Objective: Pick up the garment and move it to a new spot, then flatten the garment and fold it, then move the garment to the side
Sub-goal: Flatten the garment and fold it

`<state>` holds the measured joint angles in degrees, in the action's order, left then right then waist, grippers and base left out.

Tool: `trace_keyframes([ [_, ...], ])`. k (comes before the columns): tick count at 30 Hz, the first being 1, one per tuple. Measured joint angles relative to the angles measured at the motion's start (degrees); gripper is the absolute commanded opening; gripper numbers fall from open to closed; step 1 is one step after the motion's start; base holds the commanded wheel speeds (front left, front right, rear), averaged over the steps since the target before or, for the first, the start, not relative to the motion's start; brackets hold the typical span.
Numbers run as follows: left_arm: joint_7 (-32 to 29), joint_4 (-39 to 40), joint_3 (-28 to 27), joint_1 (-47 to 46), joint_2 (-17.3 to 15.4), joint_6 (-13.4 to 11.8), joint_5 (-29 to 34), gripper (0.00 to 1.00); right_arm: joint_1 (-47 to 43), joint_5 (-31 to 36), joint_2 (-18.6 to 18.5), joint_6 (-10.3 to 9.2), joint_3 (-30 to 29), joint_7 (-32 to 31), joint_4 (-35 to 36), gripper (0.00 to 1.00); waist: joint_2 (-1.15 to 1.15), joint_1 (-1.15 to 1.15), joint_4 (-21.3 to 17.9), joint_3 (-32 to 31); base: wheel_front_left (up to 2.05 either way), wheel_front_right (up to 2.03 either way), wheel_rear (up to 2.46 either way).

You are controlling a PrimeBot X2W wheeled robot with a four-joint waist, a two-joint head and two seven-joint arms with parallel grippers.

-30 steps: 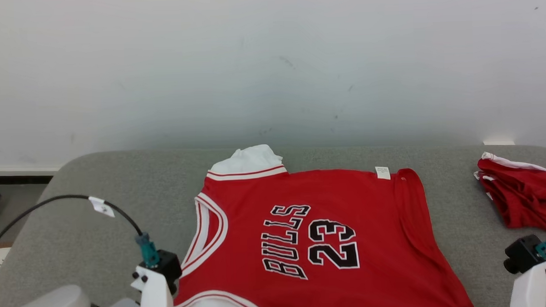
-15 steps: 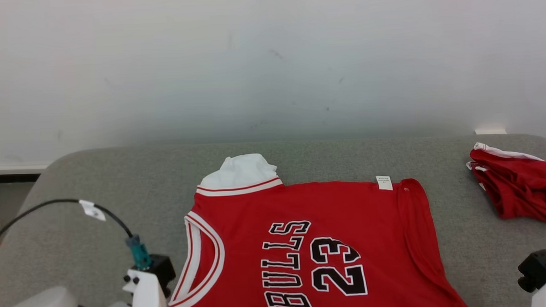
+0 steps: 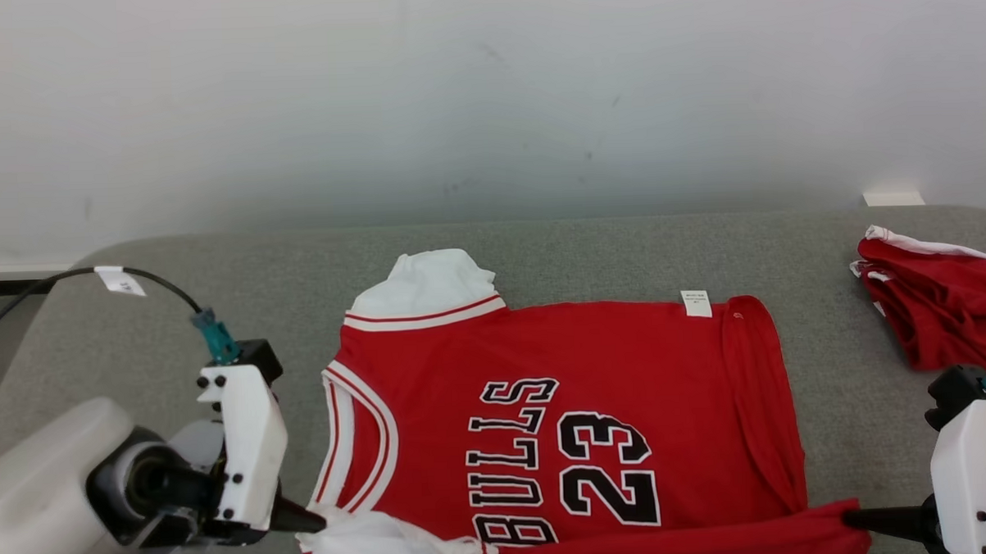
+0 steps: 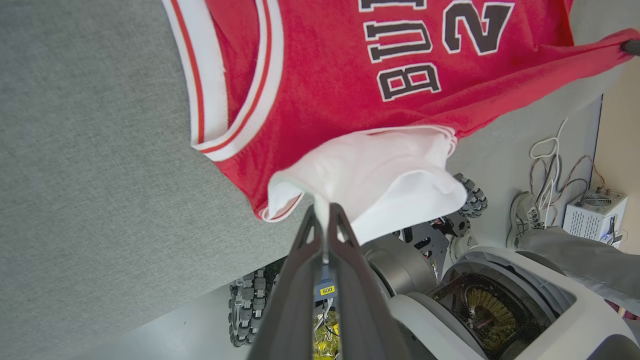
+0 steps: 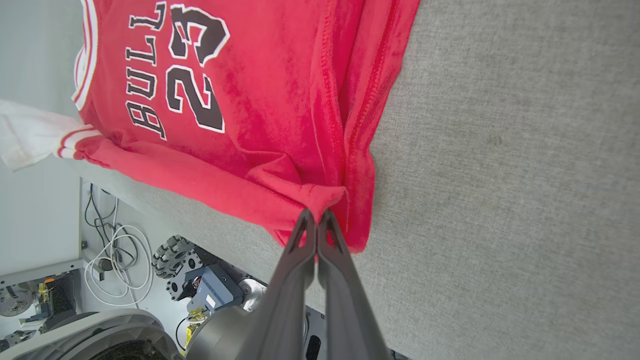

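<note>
Firmly, left gripper (image 4: 324, 212) and right gripper (image 5: 316, 218) pinch jersey (image 3: 561, 348).

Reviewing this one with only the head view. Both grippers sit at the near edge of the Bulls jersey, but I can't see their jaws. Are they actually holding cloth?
Observer: On the left, yes. The left wrist view shows the left gripper shut on a white flap of the jersey.
Operator: And the right side?
Observer: The right gripper is shut on a bunched red corner of the jersey.
Operator: Anything past the near edge that I'm missing?
Observer: A person's shoe shows beyond the edge of the table.
</note>
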<state>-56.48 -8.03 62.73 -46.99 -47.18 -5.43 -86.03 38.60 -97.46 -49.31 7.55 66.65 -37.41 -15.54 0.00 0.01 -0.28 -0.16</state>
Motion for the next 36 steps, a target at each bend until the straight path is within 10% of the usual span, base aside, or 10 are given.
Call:
trace_keyframes([
  [13, 3.7, -13.5, -1.0, -5.0, 7.0, 2.9, 3.0, 0.00, 6.0, -0.7, 9.8, 0.00, 0.7, 0.8, -14.0, 0.00, 0.00, 0.00, -0.6, 3.6, 0.00, 0.00, 0.00],
  [14, 4.2, -14.4, -1.0, -5.2, 7.6, 3.1, 3.4, 0.00, 6.3, -0.2, 10.5, 0.00, 0.8, 1.0, -14.9, 0.13, 0.00, 0.00, -0.6, 3.9, 0.00, 0.00, 0.00],
  [15, 4.7, -15.3, -1.1, -5.3, 8.0, 3.4, 3.4, 0.29, 6.7, 0.1, 11.2, 0.00, 1.0, 1.2, -15.7, 0.29, 0.00, 0.00, -0.7, 4.0, 0.00, 0.00, 0.00],
  [16, 5.2, -16.2, -1.2, -5.3, 8.5, 3.6, 3.5, 1.00, 7.1, 0.4, 11.7, 0.00, 1.2, 1.2, -16.4, 0.43, 0.00, 0.00, -0.8, 4.2, 0.00, 0.00, 0.00],
  [17, 5.7, -17.1, -1.3, -5.4, 9.0, 4.0, 3.5, 1.00, 7.5, 0.8, 12.2, 0.00, 1.3, 1.8, -17.1, 0.85, 0.00, 0.00, -0.8, 4.3, 0.00, 0.00, 0.00],
  [18, 6.2, -17.8, -1.3, -5.4, 9.5, 4.4, 3.6, 1.00, 7.8, 0.9, 12.7, 0.00, 1.3, 2.2, -17.8, 1.00, 0.00, 0.00, -0.9, 4.3, 0.00, 0.00, 0.00],
  [28, 28.5, -21.7, -1.8, -5.2, 12.3, 10.7, 14.9, 1.00, 7.3, 8.7, 12.5, 0.00, 0.5, 17.3, -16.7, 1.00, 0.00, 0.00, -0.6, 0.6, 0.00, 0.00, 0.00],
  [36, 53.1, -21.3, -4.5, -0.3, 12.3, 6.9, 23.2, 1.00, 2.9, 16.9, 11.5, 0.00, -6.5, 48.0, -15.2, 1.00, 0.00, 0.00, 1.1, -2.5, 0.00, 0.00, 0.00],
])
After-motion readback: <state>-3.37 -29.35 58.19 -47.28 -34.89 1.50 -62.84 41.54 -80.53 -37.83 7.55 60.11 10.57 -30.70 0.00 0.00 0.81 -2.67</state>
